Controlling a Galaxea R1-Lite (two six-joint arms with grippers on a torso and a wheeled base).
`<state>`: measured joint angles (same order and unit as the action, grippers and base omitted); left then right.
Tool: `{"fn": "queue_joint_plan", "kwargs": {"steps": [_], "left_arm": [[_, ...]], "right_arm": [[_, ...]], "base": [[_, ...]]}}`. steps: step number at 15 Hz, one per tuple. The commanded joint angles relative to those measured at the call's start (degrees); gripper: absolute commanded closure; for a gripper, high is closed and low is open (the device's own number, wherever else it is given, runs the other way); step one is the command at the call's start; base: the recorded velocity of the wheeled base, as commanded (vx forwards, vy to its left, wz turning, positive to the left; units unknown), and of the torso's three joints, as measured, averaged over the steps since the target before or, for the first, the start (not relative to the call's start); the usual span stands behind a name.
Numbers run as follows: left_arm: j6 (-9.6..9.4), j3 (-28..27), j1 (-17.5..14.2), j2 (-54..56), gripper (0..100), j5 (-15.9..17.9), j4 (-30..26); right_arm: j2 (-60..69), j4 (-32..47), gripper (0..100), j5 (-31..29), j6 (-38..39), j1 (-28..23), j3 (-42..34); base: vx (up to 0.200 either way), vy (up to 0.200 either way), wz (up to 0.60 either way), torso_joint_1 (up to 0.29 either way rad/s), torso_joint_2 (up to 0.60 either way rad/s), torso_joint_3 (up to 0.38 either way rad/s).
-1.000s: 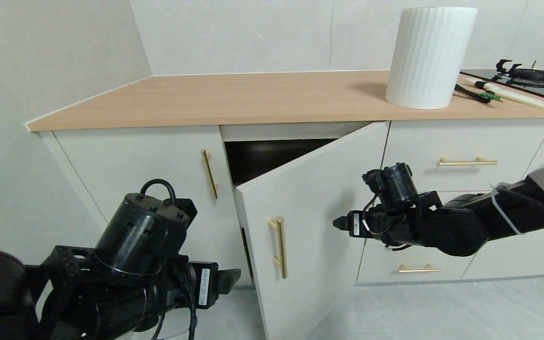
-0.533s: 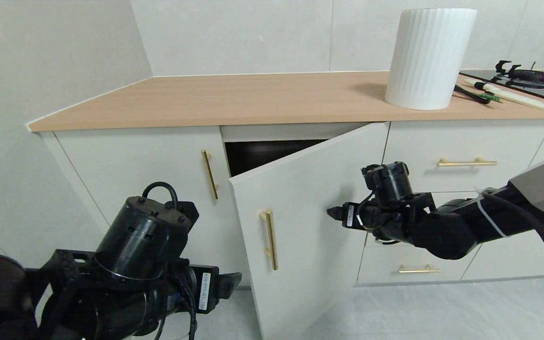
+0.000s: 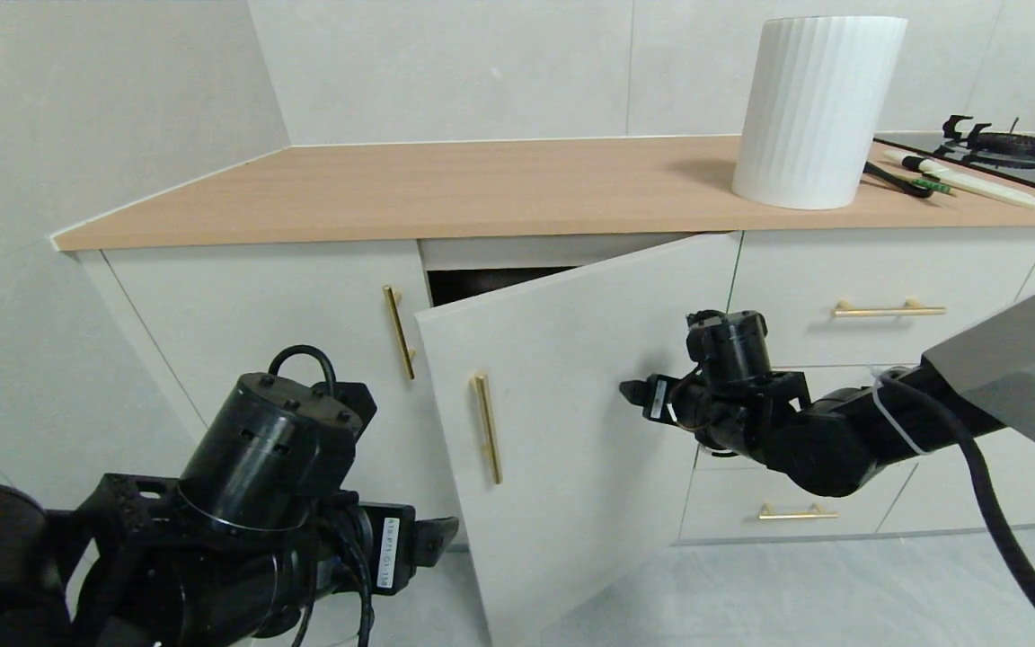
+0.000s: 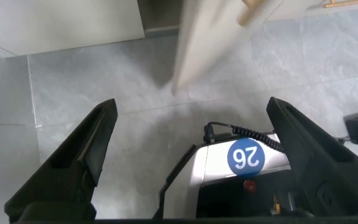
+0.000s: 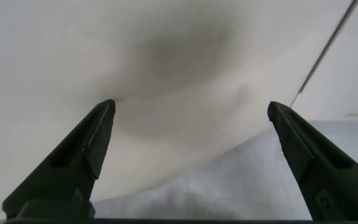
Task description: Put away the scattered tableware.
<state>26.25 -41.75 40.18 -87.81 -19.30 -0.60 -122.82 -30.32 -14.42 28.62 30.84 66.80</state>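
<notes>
In the head view the half-open white cabinet door (image 3: 562, 449) is faced by the right gripper (image 3: 632, 392), slanted downward; its jaws and those of the left gripper (image 3: 438, 536) are spread.

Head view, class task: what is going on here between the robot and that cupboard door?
The robot's right gripper, open, is against the outer face of the white cabinet door with the gold bar handle, which has swung nearer to shut over the last second but is still ajar. The left gripper hangs open and empty, low beside the cabinet. On the wooden countertop, a white ribbed cylinder stands with a few utensils lying beside it, not yet put away.
</notes>
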Motion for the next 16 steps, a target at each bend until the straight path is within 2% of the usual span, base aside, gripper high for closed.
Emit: {"fn": "queue_joint_plan", "kwargs": {"steps": [1,3,8,9,16], "left_arm": [[0.03,0.0,0.0,0.0,0,0.0,0.0],[0.03,0.0,0.0,0.0,0,-0.1,0.1],[0.03,0.0,0.0,0.0,0,-0.1,0.1],[0.03,0.0,0.0,-0.1,0,-0.1,0.1],[0.03,0.0,0.0,-0.1,0,-0.1,0.1]], "right_arm": [[-3.2,-2.6,0,-2.3,0.0,-0.5,1.9],[-5.1,-4.6,0,-5.1,0.0,-0.9,3.7],[-7.8,-6.6,0,-7.7,1.2,-1.4,7.1],[-10.0,-7.6,0,-10.5,1.2,-2.0,9.3],[-13.7,-7.7,0,-16.3,1.2,-3.0,14.6]], "base": [[0.000,0.000,0.00,0.000,0.00,0.000],[0.000,0.000,0.00,0.000,0.00,0.000],[0.000,0.000,0.00,0.000,0.00,0.000],[0.000,0.000,0.00,0.000,0.00,0.000],[0.000,0.000,0.00,0.000,0.00,0.000]]}}
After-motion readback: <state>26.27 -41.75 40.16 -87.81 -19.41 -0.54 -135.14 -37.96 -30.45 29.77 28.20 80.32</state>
